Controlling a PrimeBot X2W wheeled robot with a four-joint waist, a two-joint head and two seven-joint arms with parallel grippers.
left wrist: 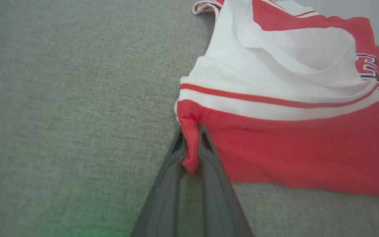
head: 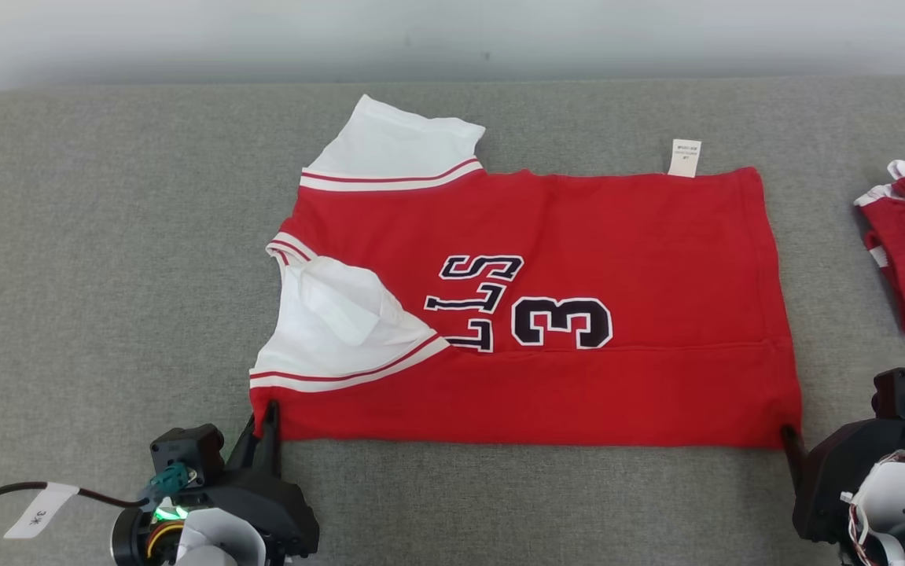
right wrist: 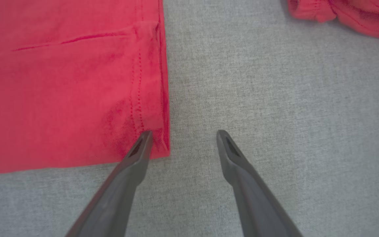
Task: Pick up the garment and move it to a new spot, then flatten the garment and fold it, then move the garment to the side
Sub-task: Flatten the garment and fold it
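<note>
Working the fold step, by the look of it: garment (head: 546, 314) lying flat across the middle of the grey bench (head: 106, 236), one sleeve already turned in. Pinching the near left corner in the left gripper (left wrist: 192, 131), jaws nearly shut on a ridge of red cloth. Reaching low from the bench's near edge with the right gripper (right wrist: 182, 135), jaws wide apart, gripping nothing, one fingertip over the hem. Probably needing next: closing on that near right corner, then lifting both corners toward the far edge.
</note>
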